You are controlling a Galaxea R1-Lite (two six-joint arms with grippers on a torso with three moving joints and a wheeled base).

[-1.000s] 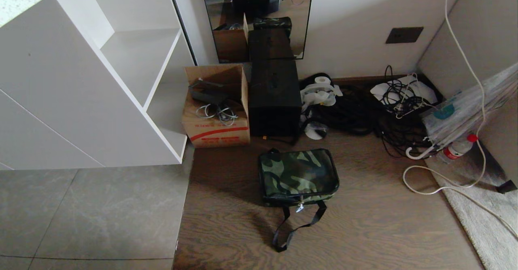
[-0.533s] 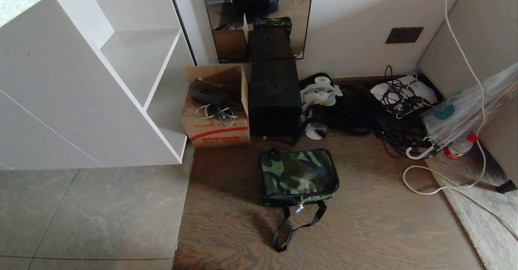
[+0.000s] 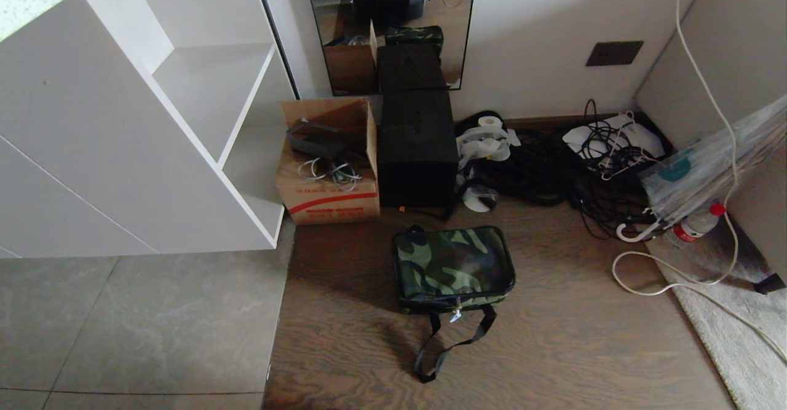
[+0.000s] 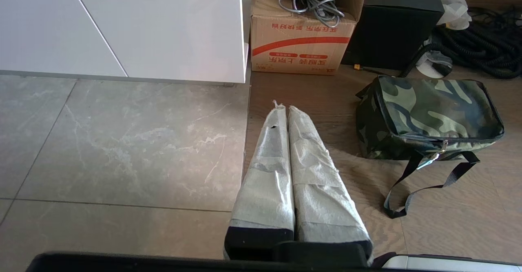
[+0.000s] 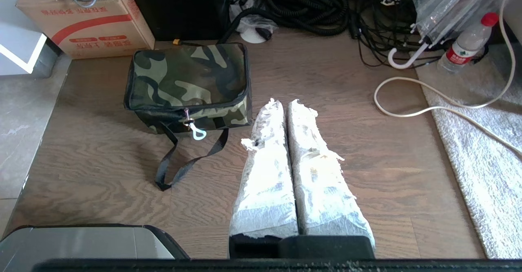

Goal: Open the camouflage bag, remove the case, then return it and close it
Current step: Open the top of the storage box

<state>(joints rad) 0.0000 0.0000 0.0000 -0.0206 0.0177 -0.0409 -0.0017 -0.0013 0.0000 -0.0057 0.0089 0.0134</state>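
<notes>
A floor scene is seen from above, with nothing of the task begun yet. At the far left, a white shelving unit (image 3: 203, 90) stands over grey floor tiles (image 3: 123, 324). Next to it, against the wall, an open brown cardboard box (image 3: 329, 198) holding grey cables is set, and a taller plain black box (image 3: 417, 152) stands just beside that.

In the middle, on the wooden floor (image 3: 553, 348), the camouflage bag (image 3: 453, 267) lies flat with its green-and-black lid zipped shut. A small white zip pull (image 5: 197, 132) hangs at the middle of its near side, and a black strap (image 3: 446, 348) trails from that side toward the robot. The case cannot be seen; it is judged to be inside the shut bag.

To the right, a heap of black cables (image 3: 553, 176) lies along the wall, then a plastic bottle with a red cap (image 3: 695, 225), a white cord (image 3: 670, 281) and the edge of a pale rug (image 3: 738, 348).

Neither arm is seen from the head camera. In the wrist views, the left gripper (image 4: 284, 105) is held above the floor near the bag's left end, its padded jaws pressed together and empty. The right gripper (image 5: 284, 102) is held just off the bag's right front corner, jaws likewise together and empty.

The opening step has not yet begun. The next move calls for one gripper to part its jaws, be brought down to the zip pull, and be closed on it, so the zip can be drawn around the lid.
</notes>
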